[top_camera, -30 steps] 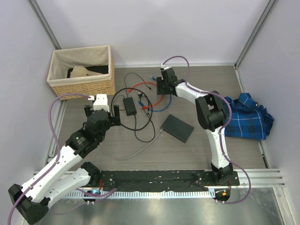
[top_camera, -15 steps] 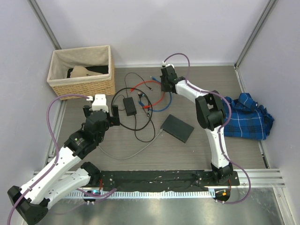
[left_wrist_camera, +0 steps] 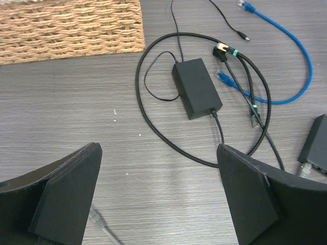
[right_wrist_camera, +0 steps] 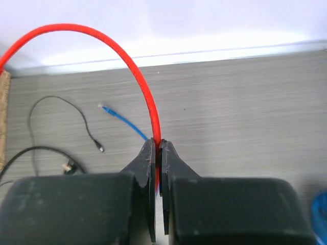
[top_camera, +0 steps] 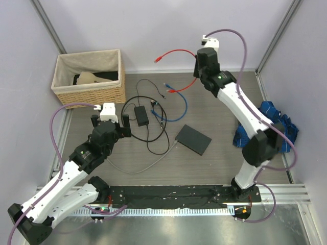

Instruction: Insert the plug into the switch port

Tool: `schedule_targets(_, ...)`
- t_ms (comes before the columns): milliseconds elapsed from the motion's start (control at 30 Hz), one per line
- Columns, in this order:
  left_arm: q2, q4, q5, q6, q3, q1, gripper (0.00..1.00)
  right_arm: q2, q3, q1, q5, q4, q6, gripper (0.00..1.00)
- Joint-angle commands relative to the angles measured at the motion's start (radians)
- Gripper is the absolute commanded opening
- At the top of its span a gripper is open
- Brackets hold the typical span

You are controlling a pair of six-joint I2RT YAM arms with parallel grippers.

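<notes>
While shut, right pincer [right_wrist_camera: 157,148]: red cable [right_wrist_camera: 150,108].

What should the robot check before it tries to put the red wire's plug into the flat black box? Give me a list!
1. Right claw grips the red cable: ok, shut on it.
2. Plug end held close to the claw: not ok, it hangs free in the air, far along the cable.
3. Left claw free to help: ok, open and empty.
4. Switch lies flat, top uncovered: ok.
5. Free port on the switch: cannot tell.
</notes>
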Motion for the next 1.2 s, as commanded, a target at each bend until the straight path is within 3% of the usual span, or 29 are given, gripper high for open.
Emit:
schedule_targets(0, -0.008, 0.023, 0.031, -0.059, 0.013, 0.006, 1.0, -0.196, -0.175, 0.029, 0.037, -0.032, 0.112, 0.01)
schedule_targets(233, 0.044, 0.0, 0.158, -0.272, 0.091, 0.006, 0.98, -0.478, -0.618, 0.153, 0.075, 0.026, 0.336, 0.01)
schedule_targets(433, 0.115, 0.048, 0.364, -0.589, 0.064, -0.001, 0.94, -0.652, -0.896, 0.245, 0.178, 0.139, 0.583, 0.01)
schedule_targets(600, 0.196, 0.089, 0.356, -0.819, 0.033, -0.103, 0.88, -0.663, -0.968, 0.311, 0.249, 0.184, 0.668, 0.01)
schedule_targets(800, 0.342, 0.092, 0.275, -0.959, 0.088, -0.227, 0.85, -0.666, -1.022, 0.383, 0.338, 0.253, 0.726, 0.01)
schedule_targets(1167, 0.535, 0.008, 0.197, -1.196, 0.182, -0.28, 0.72, -0.658, -1.037, 0.44, 0.422, 0.323, 0.723, 0.01)
